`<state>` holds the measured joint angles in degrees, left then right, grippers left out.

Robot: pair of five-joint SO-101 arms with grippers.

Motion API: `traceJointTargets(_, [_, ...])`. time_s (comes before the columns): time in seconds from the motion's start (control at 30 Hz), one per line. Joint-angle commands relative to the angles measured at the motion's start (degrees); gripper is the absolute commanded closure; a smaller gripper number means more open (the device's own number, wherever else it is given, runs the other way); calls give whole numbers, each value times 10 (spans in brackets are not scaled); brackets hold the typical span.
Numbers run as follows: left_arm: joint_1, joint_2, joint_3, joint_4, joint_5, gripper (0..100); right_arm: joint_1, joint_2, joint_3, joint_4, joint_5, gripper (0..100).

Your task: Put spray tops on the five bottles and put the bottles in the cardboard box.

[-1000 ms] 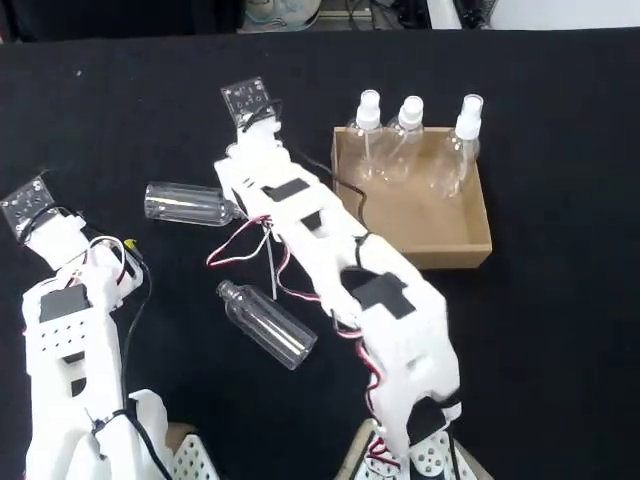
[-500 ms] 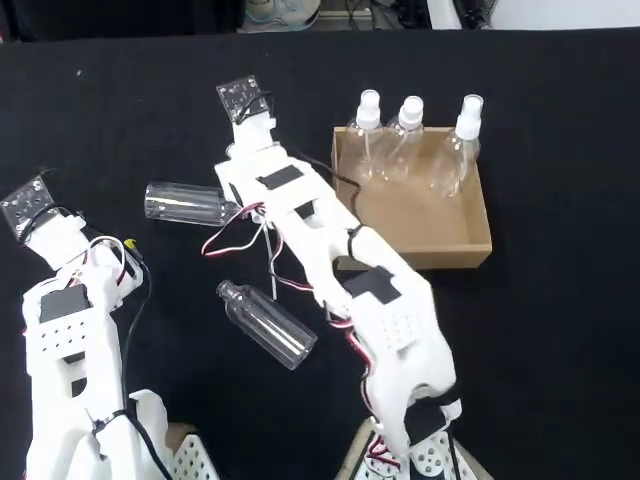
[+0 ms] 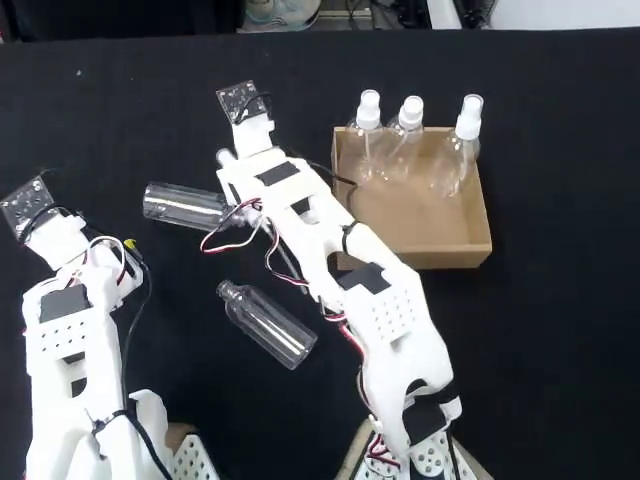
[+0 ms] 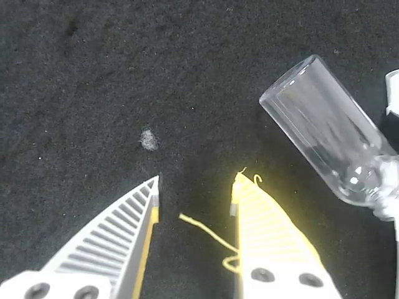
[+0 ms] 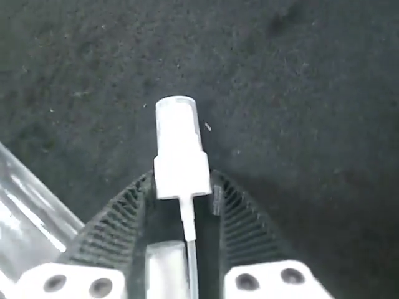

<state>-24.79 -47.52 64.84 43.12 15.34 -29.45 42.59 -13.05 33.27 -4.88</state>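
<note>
High: box [image 3: 470,245] right of centre, three topped bottles [image 3: 405,140] standing at its far wall. Two bare bottles lie left of centre, one upper [image 3: 185,203], one lower [image 3: 268,323].
Left wrist: left gripper [image 4: 194,187] fingers apart over table [image 4: 93,75], bare bottle [image 4: 324,128] near.
Right wrist: right gripper [image 5: 181,177] clamped on top [image 5: 179,146].

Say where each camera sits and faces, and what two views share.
High view: overhead, looking down on black table, left arm, right arm, brown cardboard box.
Left wrist view: on left arm, facing the table past the open left gripper.
Right wrist view: on right arm, looking past the right gripper clamping a white spray top.
Shared by high and left wrist: lying clear plastic bottle.
</note>
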Motion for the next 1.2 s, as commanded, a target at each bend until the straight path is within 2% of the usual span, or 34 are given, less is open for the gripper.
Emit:
traceJointTargets(0.0, [-5,-11,-22,-4,4,812,8,-16,-36,28,0,988])
traceJointTargets(0.27, [-5,-11,-22,-4,4,812,18,-122,17,91,0,988])
traceJointTargets(0.57, [-5,-11,-22,-4,4,812,24,-371,262,27,14,987])
traceJointTargets(0.73, [-5,-11,-22,-4,4,812,23,-527,403,30,37,987])
traceJointTargets(1.0, [-5,-11,-22,-5,4,812,9,-765,548,156,92,984])
traceJointTargets(1.17, [-5,-11,-22,-5,4,812,9,-832,637,218,93,984])
